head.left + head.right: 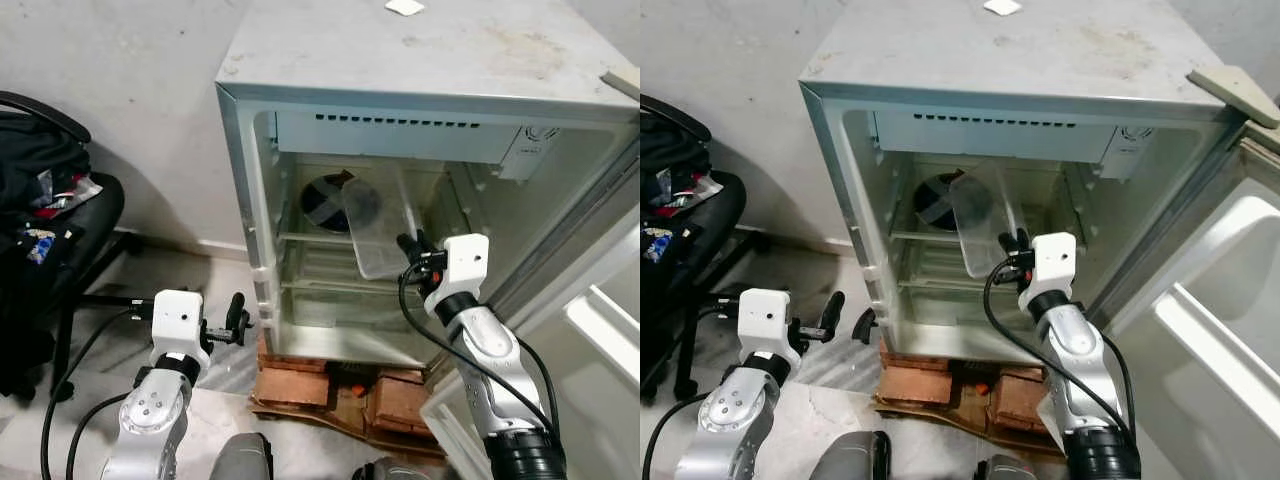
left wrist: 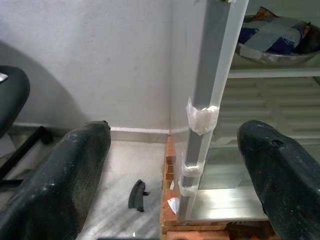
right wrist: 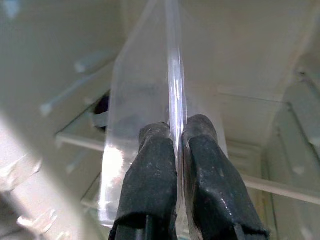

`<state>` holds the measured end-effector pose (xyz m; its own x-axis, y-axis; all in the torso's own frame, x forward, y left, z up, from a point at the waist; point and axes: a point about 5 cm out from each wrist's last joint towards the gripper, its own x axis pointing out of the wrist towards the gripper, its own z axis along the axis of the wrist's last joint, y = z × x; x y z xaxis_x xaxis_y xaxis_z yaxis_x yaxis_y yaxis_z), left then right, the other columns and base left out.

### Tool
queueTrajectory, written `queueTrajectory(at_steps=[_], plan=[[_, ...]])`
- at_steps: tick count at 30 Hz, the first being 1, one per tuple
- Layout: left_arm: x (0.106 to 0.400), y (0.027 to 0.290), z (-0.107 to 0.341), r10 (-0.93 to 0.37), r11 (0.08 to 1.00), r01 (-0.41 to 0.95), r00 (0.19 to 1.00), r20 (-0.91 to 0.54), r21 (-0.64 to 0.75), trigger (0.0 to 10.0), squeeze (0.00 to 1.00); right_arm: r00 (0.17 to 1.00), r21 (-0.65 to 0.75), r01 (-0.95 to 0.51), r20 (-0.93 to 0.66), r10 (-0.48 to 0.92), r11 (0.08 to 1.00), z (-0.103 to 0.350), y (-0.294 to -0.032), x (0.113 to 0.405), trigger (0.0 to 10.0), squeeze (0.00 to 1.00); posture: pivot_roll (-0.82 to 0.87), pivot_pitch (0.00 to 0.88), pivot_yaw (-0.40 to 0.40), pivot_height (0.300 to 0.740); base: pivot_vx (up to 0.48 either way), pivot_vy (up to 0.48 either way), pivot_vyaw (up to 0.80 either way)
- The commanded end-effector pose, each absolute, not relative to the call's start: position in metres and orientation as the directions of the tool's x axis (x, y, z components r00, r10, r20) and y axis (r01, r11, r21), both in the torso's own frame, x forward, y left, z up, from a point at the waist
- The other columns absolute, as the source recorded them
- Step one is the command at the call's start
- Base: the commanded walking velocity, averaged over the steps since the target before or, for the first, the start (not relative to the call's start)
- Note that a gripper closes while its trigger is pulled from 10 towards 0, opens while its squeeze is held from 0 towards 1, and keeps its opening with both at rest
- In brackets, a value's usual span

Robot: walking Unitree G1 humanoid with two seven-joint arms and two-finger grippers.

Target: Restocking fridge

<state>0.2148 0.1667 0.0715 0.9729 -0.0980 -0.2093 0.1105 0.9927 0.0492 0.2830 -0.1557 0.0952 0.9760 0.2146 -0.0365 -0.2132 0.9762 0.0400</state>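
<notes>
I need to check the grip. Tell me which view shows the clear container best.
The left eye view: the whole clear container shows tilted inside the fridge, held by the right gripper. The right eye view shows the same. The right wrist view shows its edge pinched between the fingers. The left wrist view misses it.

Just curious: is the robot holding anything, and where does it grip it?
The right claw pinches a clear plastic container by its rim edge. The left claw holds nothing.
</notes>
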Motion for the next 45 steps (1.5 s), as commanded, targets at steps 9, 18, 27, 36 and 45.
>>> queueTrajectory(at_steps=[9, 18, 27, 36, 45], plan=[[0.208, 0.160, 0.077, -0.155, 0.986, 0.167, 0.959, -0.235, 0.029, 10.0, 0.00, 0.994, 0.109, -0.037, -0.101, 0.048, 0.993, 0.089, -0.160, 0.303, 10.0, 0.00, 0.13, 0.129, -0.048, 0.740, 0.000, 0.000, 0.00], [0.194, 0.157, 0.082, -0.157, 0.985, 0.169, 0.954, -0.256, 0.025, 10.0, 0.00, 0.994, 0.130, -0.014, -0.110, 0.029, 0.991, 0.093, -0.150, 0.323, 10.0, 0.00, 0.16, 0.194, -0.068, 0.740, 0.000, 0.000, 0.00], [0.168, 0.154, 0.087, -0.127, 0.991, 0.133, 0.945, -0.302, 0.000, 10.0, 0.00, 0.989, 0.145, 0.031, -0.145, -0.010, 0.989, 0.096, -0.145, 0.345, 10.0, 0.00, 0.19, 0.280, -0.106, 0.740, 0.000, 0.000, 0.00], [0.153, 0.149, 0.099, -0.128, 0.991, 0.130, 0.940, -0.317, -0.017, 10.0, 0.00, 0.991, 0.115, 0.043, -0.134, -0.027, 0.992, 0.112, -0.138, 0.371, 10.0, 0.00, 0.22, 0.348, -0.141, 0.740, 0.000, 0.000, 0.00], [0.146, 0.145, 0.103, -0.123, 0.992, 0.119, 0.930, -0.345, -0.033, 10.0, 0.00, 0.991, 0.062, -0.048, -0.119, 0.055, 0.997, 0.135, -0.121, 0.391, 10.0, 1.00, 0.23, 0.371, -0.155, 0.740, 0.000, 0.000, 0.00]])
